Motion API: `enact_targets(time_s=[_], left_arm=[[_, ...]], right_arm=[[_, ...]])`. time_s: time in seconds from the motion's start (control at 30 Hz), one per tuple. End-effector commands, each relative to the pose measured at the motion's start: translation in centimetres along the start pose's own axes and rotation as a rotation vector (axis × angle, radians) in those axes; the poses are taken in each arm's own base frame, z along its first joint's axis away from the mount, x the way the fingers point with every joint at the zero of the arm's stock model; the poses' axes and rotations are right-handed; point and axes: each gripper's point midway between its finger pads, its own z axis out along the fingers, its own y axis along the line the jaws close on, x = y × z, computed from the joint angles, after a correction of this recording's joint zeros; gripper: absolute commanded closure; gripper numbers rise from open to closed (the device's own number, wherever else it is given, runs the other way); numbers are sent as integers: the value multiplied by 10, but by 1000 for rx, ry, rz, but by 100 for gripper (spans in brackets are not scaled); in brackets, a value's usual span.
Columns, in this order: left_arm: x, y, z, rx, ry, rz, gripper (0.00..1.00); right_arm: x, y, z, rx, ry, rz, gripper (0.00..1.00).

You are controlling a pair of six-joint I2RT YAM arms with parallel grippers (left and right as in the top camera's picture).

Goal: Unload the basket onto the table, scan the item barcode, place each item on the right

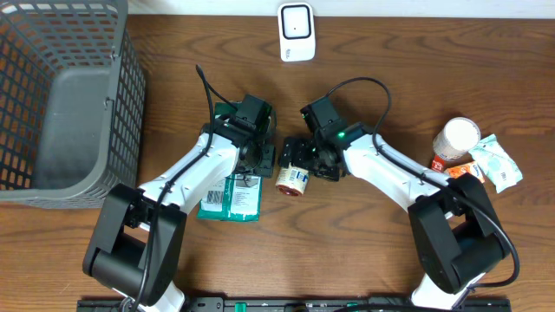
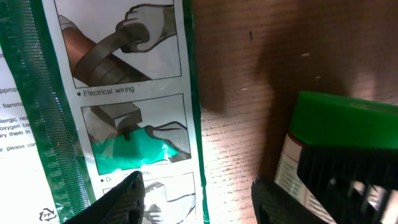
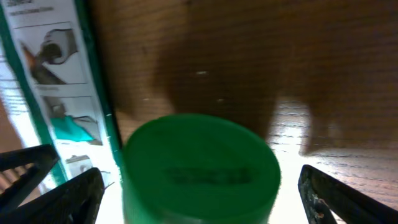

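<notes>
**Wooden table: jar bracketed, scan not begun**

Wooden tabletop (image 1: 373, 251), brown grain, lit from the wrist lamps. Grey mesh basket (image 1: 130, 87) at the far left; white scanner (image 1: 297, 33) at the far edge, centre. A can (image 1: 455, 139) and a pale pouch (image 1: 496, 163) lie together well off to the right.

Item: small jar (image 1: 293, 178) with a green lid, down on the table at centre, between the two arms. It looks tipped over with the lid towards the right arm, though I cannot say so firmly. No barcode is readable on the jar in any view.

Right gripper (image 3: 196, 186): fingers spread wide, one on either side of the green lid, with a gap on both sides. It grips nothing.

Left gripper (image 2: 199, 199): about half open over the edge of a green-and-white instruction packet (image 1: 230, 198), with bare wood between the fingertips. It grips nothing. The jar lies just beside it.

Progress, as judged: early. The jar is neither gripped nor lifted, and it is well apart from the scanner. Left to do: close on the jar, raise it, carry it to the scanner, and turn the label's code to face the scanner. Which side of the label carries the code cannot be told.
</notes>
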Motion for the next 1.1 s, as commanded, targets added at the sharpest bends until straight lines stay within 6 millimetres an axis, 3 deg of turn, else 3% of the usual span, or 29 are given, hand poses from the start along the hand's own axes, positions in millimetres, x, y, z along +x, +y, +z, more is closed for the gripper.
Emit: enact_targets(time_s=[0.0, 0.2, 0.47, 0.63, 1.07], left_arm=[[4, 5, 3, -16, 17, -5, 47], [4, 5, 3, -16, 17, -5, 47], [2, 12, 3, -55, 5, -5, 47], [4, 12, 3, -57, 13, -5, 47], [13, 16, 2, -71, 50, -12, 47]], right_arm=[[-9, -7, 2, 63, -58, 12, 6], [-7, -5, 3, 76, -70, 1, 20], [6, -3, 14, 102, -57, 63, 18], [4, -5, 14, 104, -58, 71, 16], [-6, -3, 10, 81, -85, 45, 29]])
